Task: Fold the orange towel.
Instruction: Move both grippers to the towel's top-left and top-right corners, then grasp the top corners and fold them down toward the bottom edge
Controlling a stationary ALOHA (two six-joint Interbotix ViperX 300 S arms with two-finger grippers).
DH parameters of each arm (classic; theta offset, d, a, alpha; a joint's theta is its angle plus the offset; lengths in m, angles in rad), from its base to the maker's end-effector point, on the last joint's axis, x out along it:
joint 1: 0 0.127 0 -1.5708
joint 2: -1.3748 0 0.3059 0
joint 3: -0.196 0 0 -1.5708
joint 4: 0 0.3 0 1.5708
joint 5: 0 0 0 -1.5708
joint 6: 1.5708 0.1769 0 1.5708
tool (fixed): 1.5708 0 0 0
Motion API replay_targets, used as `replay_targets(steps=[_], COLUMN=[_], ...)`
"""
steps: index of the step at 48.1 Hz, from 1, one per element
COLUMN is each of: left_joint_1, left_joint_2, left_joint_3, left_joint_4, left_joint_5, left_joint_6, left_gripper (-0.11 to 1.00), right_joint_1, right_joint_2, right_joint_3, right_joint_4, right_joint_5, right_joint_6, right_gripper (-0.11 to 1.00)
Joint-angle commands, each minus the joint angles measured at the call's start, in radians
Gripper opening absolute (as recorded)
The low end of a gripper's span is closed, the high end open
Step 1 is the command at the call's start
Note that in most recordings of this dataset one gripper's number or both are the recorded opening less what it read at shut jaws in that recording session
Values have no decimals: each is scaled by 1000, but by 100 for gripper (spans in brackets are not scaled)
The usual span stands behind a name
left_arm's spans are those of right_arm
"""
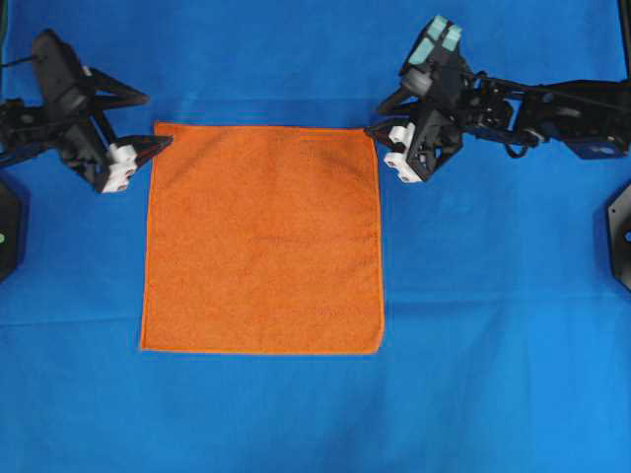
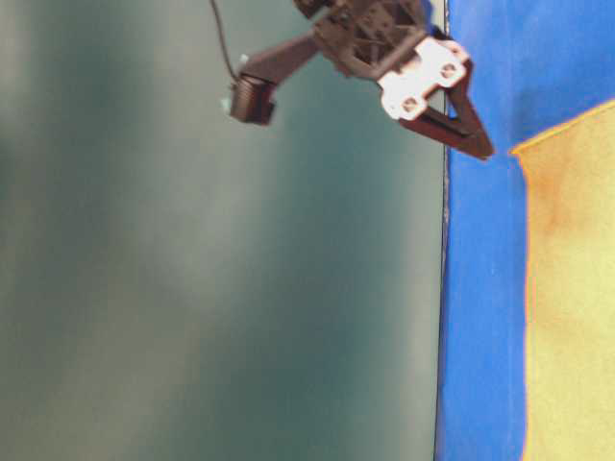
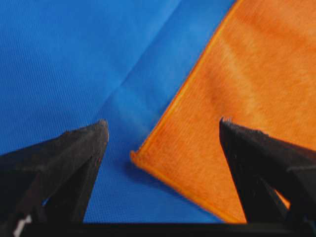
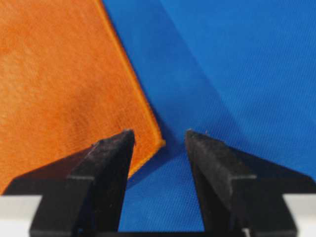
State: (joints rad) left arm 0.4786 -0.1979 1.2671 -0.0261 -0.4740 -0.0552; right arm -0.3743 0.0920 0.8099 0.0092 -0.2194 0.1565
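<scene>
The orange towel (image 1: 264, 236) lies flat and spread out as a square on the blue table cloth (image 1: 493, 374). My left gripper (image 1: 158, 120) hovers open at the towel's far left corner. In the left wrist view that corner of the towel (image 3: 237, 89) lies between the widely spread jaws of the gripper (image 3: 163, 126). My right gripper (image 1: 373, 120) is open at the far right corner. In the right wrist view the towel (image 4: 59, 89) has its corner tip just under the gap of the gripper (image 4: 159, 133). Neither gripper holds anything.
Black arm bases stand at the left edge (image 1: 6, 227) and the right edge (image 1: 621, 236) of the table. The table-level view shows one right finger (image 2: 452, 123) above the table cloth's edge (image 2: 446, 288), with the towel (image 2: 572, 288) beside it.
</scene>
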Motion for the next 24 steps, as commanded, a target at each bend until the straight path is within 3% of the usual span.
replay_targets(steps=[1,15,20,24], left_joint_1=[20,41,35,26], left_joint_2=[52,160,158,158], left_joint_3=[-31,-66,-60,-60], left_joint_4=[0,0,0,0], left_joint_5=[-12,-6,-6,-5], left_joint_6=[3,5,14,17], left_gripper=[89,80,60,38], right_joint_1=[-2,-3,-3,-3], right_joint_2=[14,83,83,83], right_joint_3=[-23,-41,-41,-43], right_joint_4=[2,2,-2,-5], right_joint_5=[-23,-49,-49,-44], right_joint_6=[2,2,0,-5], right_gripper=[52,49,39,17])
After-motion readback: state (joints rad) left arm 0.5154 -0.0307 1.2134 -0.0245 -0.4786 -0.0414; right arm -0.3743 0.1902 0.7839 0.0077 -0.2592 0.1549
